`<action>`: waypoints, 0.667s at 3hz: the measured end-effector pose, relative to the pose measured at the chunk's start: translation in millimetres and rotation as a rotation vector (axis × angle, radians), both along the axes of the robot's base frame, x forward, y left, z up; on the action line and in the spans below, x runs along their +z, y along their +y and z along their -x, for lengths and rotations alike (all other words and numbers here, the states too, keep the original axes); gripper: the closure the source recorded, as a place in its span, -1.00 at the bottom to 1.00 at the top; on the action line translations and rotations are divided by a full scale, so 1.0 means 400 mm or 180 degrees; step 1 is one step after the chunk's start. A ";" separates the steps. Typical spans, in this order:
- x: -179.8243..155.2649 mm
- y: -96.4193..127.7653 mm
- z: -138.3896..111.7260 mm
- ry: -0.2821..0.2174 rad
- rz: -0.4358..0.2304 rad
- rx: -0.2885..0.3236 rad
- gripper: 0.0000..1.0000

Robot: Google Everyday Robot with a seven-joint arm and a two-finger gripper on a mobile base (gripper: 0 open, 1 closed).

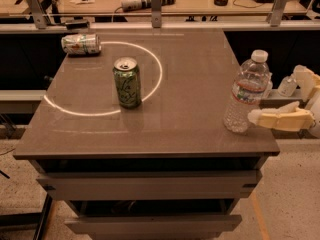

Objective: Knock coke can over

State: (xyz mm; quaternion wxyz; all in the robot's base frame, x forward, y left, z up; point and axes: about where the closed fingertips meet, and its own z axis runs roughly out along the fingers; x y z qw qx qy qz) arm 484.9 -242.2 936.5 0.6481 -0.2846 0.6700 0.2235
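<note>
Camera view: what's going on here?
A one-arm robot is set to knock a can over, and no can is being handled yet. The end effector sits at the right edge of the table, low beside the water bottle. The green can stands upright at the edge of a white ring on the left half. A silver can lies on its side at the back-left corner.
</note>
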 end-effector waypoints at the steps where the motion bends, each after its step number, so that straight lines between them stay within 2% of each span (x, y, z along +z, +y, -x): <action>1: -0.010 0.021 -0.013 0.0045 0.0025 0.0099 -1.00; 2: -0.018 0.043 -0.028 0.0046 0.0031 0.0161 -1.00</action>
